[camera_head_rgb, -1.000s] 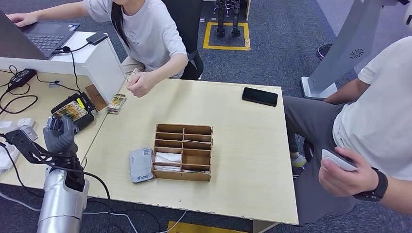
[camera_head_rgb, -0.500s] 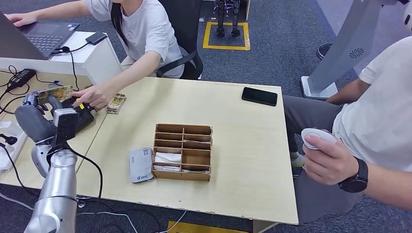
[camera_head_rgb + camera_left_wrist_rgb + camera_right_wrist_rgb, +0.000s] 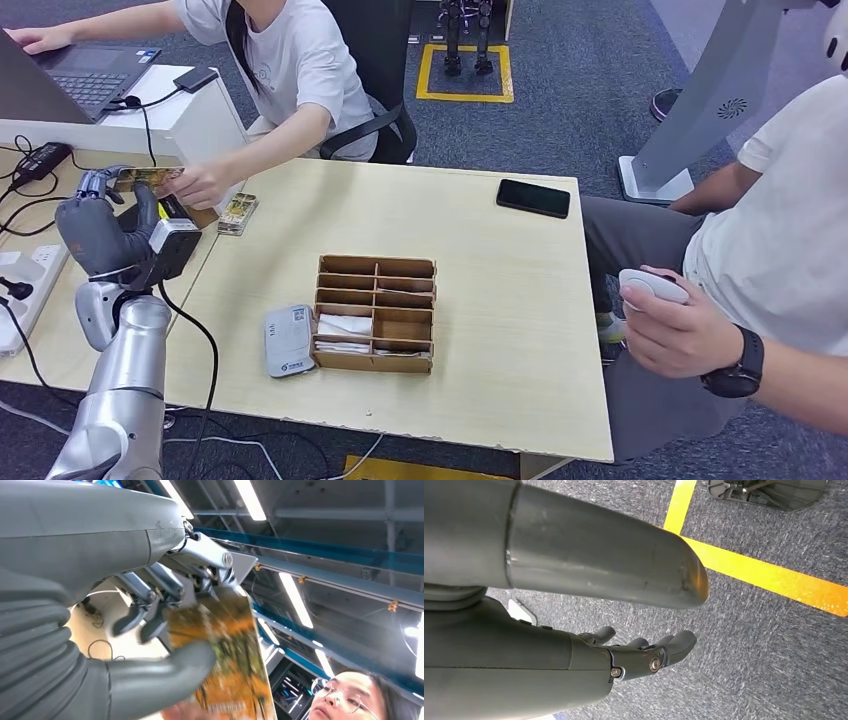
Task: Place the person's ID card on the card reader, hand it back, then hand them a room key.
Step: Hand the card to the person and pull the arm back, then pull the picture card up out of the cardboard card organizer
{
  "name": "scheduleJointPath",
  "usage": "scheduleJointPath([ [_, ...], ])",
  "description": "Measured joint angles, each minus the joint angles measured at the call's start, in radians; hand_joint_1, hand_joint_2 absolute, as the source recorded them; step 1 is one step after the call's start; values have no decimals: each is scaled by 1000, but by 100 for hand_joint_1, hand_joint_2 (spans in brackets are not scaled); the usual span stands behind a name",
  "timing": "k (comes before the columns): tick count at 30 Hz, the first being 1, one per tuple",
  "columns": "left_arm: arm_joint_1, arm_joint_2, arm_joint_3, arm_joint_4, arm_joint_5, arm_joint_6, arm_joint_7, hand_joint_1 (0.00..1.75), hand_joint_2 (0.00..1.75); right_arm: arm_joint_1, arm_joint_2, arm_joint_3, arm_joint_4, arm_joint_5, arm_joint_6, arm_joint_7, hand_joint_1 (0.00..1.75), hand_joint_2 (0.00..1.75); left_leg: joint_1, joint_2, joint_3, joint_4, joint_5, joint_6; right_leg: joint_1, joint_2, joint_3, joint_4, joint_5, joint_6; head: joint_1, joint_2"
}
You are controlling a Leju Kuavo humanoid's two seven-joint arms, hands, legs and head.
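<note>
My left hand (image 3: 103, 228) is raised over the left side table and pinches an orange-yellow ID card (image 3: 146, 178) between thumb and fingers. The left wrist view shows the ID card (image 3: 231, 652) close up in that grip. The seated person's hand (image 3: 205, 186) touches the card's far end. A grey-white card reader (image 3: 288, 340) lies flat on the main table, next to a wooden divided box (image 3: 378, 313) with white room keys (image 3: 345, 326) in one compartment. My right hand (image 3: 644, 655) hangs over carpet, fingers apart and holding nothing.
A small stack of cards (image 3: 240, 212) lies by the table's left edge, and a black phone (image 3: 533, 198) sits at the far right. A second person on the right holds a white controller (image 3: 652, 286). Cables, a power strip and a laptop (image 3: 95, 75) crowd the left side.
My left hand rose from low at the side table and now holds the ID card. The seated person's hand reached across from over the main table to the card.
</note>
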Motion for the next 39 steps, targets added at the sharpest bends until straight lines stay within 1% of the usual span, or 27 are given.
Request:
scheduleJointPath([
  [8, -17, 0, -6, 45, 91, -37, 54, 0, 175, -1, 1, 0, 0, 3, -2, -9, 0, 0, 0, 0, 0, 0, 0, 0, 0, 0, 0, 0, 0, 0, 0, 0],
  [13, -21, 0, -11, 62, 123, -59, 63, 0, 175, -1, 1, 0, 0, 1, -3, -10, 0, 0, 0, 0, 0, 0, 0, 0, 0, 0, 0, 0, 0, 0, 0, 0],
  [15, -17, 0, -22, 61, 144, -95, 56, 0, 175, -2, 1, 0, 0, -2, -3, -9, 0, 0, 0, 0, 0, 0, 0, 0, 0, 0, 0, 0, 0, 0, 0, 0],
  [17, 7, -1, -50, 34, 167, -173, 43, 0, 175, -2, 1, -4, 0, -11, -5, -6, 0, 0, 0, 0, 0, 0, 0, 0, 0, 0, 0, 0, 0, 0, 0, 0],
  [20, 99, -8, -147, -85, 167, -306, 55, 0, 175, 0, 1, -17, 0, -27, -6, -5, 0, 0, 0, 0, 0, 0, 0, 0, 0, 0, 0, 0, 0, 0, 0, 0],
  [21, 135, -10, -192, -135, 156, -336, 66, 0, 175, 0, 1, -22, 0, -31, -8, -4, 0, 0, 0, 0, -1, 0, 0, 0, 0, 0, -1, -1, 0, 0, 0, 0],
  [23, 198, -12, -293, -233, 111, -369, 95, 0, 175, 1, 1, -34, 0, -36, -13, -2, 0, 0, -1, 0, -1, 0, -1, 0, 0, 0, -1, -1, 0, 0, 0, 0],
  [25, 243, -11, -406, -321, 36, -370, 135, 0, 175, 2, 1, -46, 0, -39, -20, -3, 0, 0, -1, -1, -2, 0, -1, 0, -1, -1, -1, -1, 0, 0, 0, 0],
  [27, 271, -7, -522, -392, -29, -357, 179, 0, 175, 1, 1, -57, 0, -45, -26, -11, 0, 0, -1, -1, -3, 0, -1, 0, -1, -2, -1, -1, 0, 0, 0, 0],
  [29, 287, 1, -624, -445, -58, -353, 207, 0, 175, 2, 1, -67, 0, -51, -33, -23, 0, 0, -1, -1, -3, 0, -1, 0, -1, -2, -1, -1, 0, 0, 0, 0],
  [31, 298, 13, -705, -485, -63, -357, 220, 0, 175, 2, 1, -75, 0, -52, -40, -32, 0, 0, -1, -1, -3, 0, -1, 0, -1, -2, -2, -1, 0, 0, 0, 0],
  [35, 317, 51, -826, -546, -36, -384, 230, 0, 175, 2, 1, -91, 0, -54, -44, -24, 0, 0, 0, -1, -2, 0, -1, 0, -1, -2, -2, -1, 0, 0, 0, 0],
  [37, 329, 71, -863, -565, -41, -384, 231, 0, 175, 2, 1, -97, 0, -54, -44, -17, 0, 0, 0, -1, -2, 0, -1, 0, 0, -1, -2, 0, 0, 0, 0, 0],
  [39, 344, 87, -893, -576, -93, -362, 243, 0, 175, 3, 1, -102, 0, -53, -44, -9, 0, 0, 0, -1, -2, 0, -1, 0, 0, -1, -2, 0, 0, 0, 0, 0],
])
